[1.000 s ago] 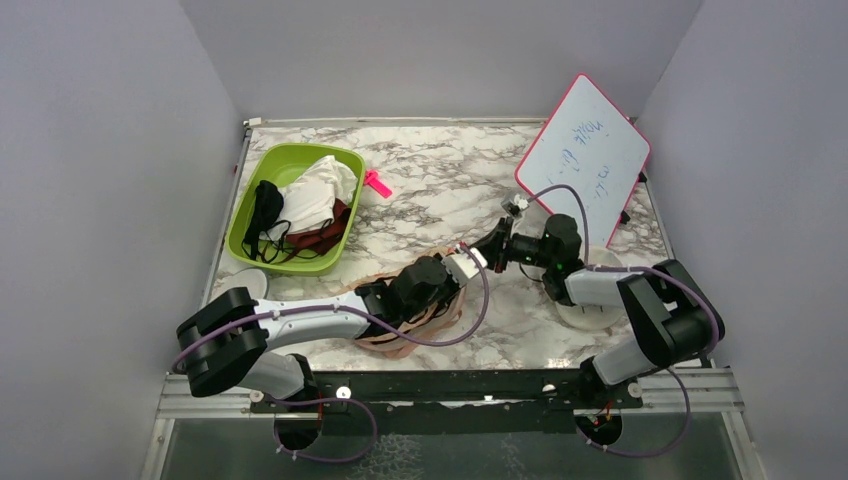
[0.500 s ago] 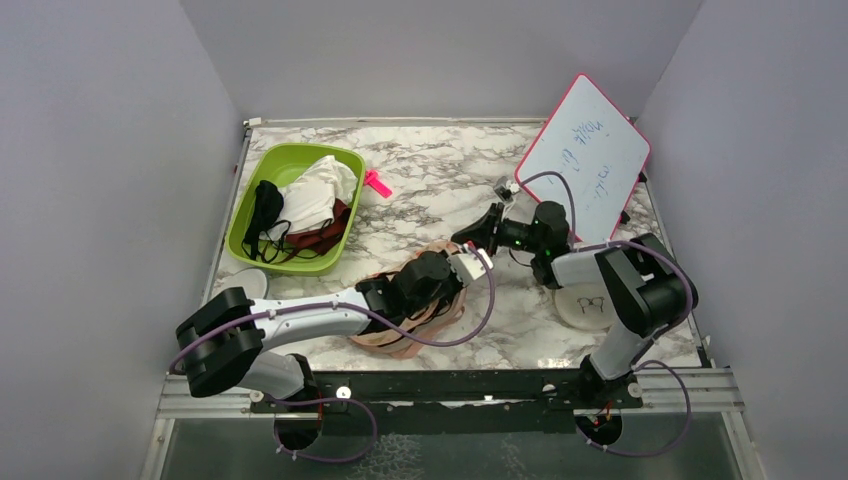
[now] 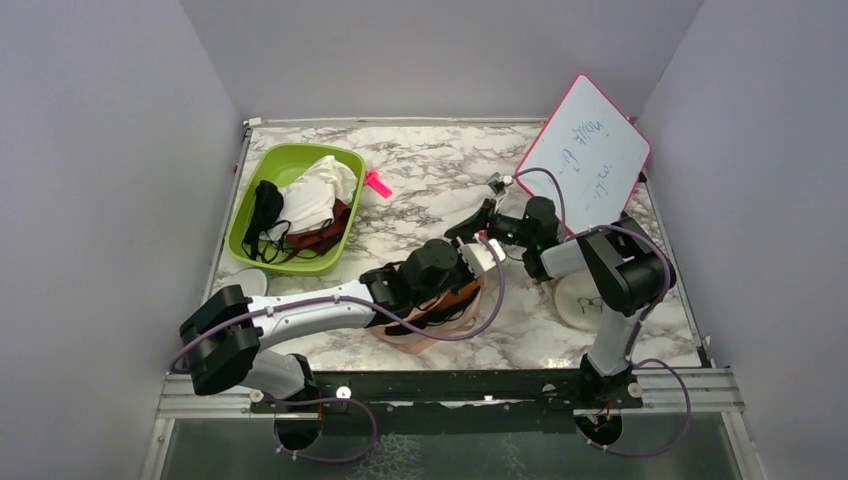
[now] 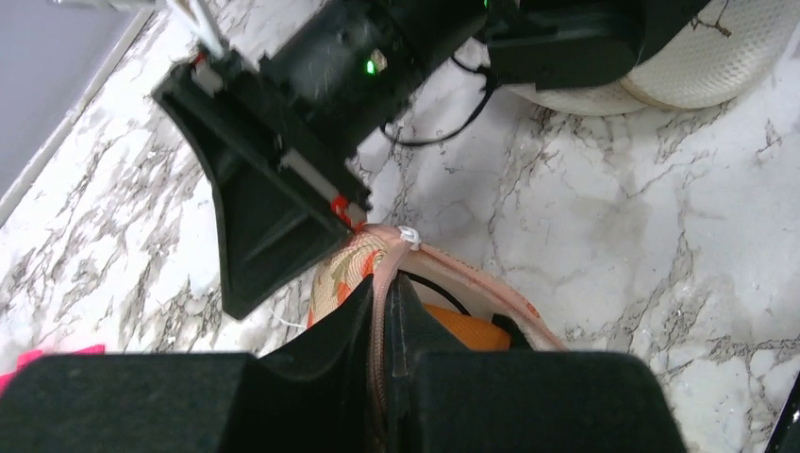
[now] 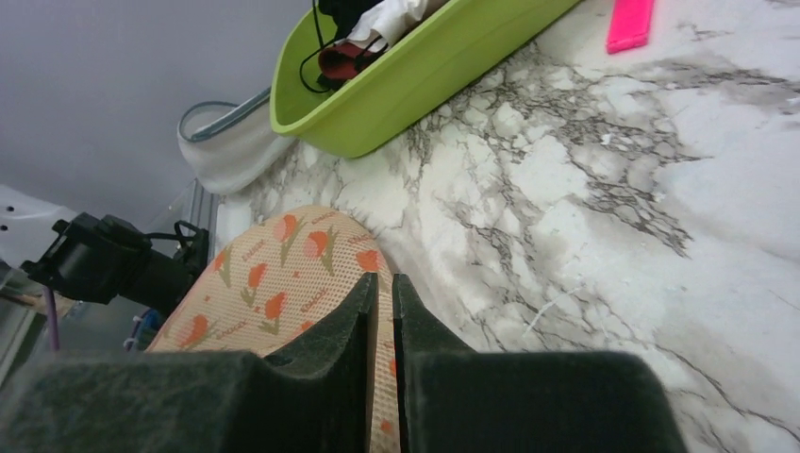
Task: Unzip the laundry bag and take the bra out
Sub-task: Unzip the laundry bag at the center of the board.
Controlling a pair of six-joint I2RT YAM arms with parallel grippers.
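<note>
The peach laundry bag (image 3: pixel 425 325) with orange-and-green marks lies under my left arm at the table's front middle. Its mouth gapes and the rust-orange bra (image 3: pixel 462 297) shows inside, as it does in the left wrist view (image 4: pixel 464 330). My left gripper (image 3: pixel 468 262) is shut on the bag's pink zipper edge (image 4: pixel 382 283). My right gripper (image 3: pixel 472 226) reaches in from the right and is shut on the bag's printed fabric (image 5: pixel 274 283) at the same end. A small white zipper tab (image 4: pixel 408 234) sits between the two grippers.
A green bin (image 3: pixel 246 225) with black, white and maroon garments stands at the back left, with a pink clip (image 3: pixel 377 183) beside it. A whiteboard (image 3: pixel 585 150) leans at the back right. A round white pouch (image 3: pixel 590 303) lies right of the bag.
My right gripper has moved left and away from me. My left gripper has shifted right with the bag's edge. The bag's mouth has opened and the orange bra now shows.
</note>
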